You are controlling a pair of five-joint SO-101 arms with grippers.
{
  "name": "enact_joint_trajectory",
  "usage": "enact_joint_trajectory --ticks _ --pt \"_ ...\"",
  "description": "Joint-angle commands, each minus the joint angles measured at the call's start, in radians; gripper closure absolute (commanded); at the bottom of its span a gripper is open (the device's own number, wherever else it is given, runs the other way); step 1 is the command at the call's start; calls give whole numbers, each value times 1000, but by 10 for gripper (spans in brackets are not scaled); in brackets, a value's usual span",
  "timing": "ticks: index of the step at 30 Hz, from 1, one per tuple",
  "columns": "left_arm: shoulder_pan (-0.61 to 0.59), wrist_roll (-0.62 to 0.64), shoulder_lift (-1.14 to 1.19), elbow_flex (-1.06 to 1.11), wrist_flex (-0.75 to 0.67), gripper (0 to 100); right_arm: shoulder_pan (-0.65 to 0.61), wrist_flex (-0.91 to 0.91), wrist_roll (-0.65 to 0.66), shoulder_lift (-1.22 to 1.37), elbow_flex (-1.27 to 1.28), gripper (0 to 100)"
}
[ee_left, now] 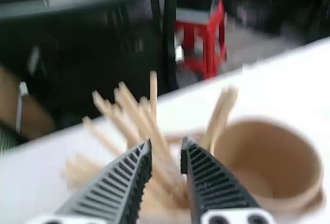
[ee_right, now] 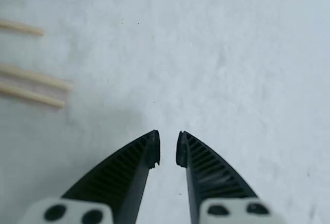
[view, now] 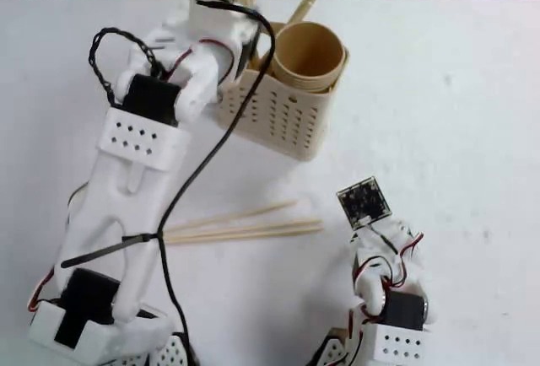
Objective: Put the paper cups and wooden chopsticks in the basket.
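the basket (view: 278, 117) stands on the white table (view: 456, 113), in its far half, and the paper cups (view: 308, 54) are already inside it, nested one in the other with the open mouth up. they fill the basket's right part as the high view shows it. beside them, in the other part of the same basket, a bundle of wooden chopsticks (ee_left: 131, 113) stands upright and fans out above the rim.

the left arm is stretched over the table to the basket, and the left gripper (ee_left: 165, 149) is directly above the bundle. its two fingertips are a little apart, with a narrow gap between them. through this gap the standing sticks are seen. they seem to lie beyond the fingers, but i cannot tell for sure whether the fingers touch any of them. a black cable (view: 202, 164) runs along this arm and passes near the basket's side.

three loose chopsticks (view: 253, 227) lie flat on the table between the two arms, well apart from the basket, almost parallel to each other, two of them close together and the third slightly away.

the right gripper (ee_right: 167, 149) is low over bare table at the near side. its fingertips are also slightly apart and hold nothing. the ends of the loose chopsticks are near it but not touching
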Motion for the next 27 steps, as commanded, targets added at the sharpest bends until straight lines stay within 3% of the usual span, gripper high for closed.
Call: enact_joint_trajectory --ticks 1,5,8,13,19,21,27 --pt "-39 5 -90 -46 267 888 -1 -8 6 -12 9 929" --pt "-67 6 -180 -23 463 888 5 -8 6 -10 9 929" --pt "-71 3 -237 164 450 888 5 -8 6 -10 9 929" --pt "-90 2 -320 677 69 888 1 -8 6 -8 9 929" --pt "-105 2 -335 1096 -434 884 2 -8 6 -8 9 929" --pt "-65 -34 -315 1135 -500 884 2 -8 6 -8 9 929" --pt "-5 -98 -277 1135 -502 885 2 -8 6 -8 9 929"
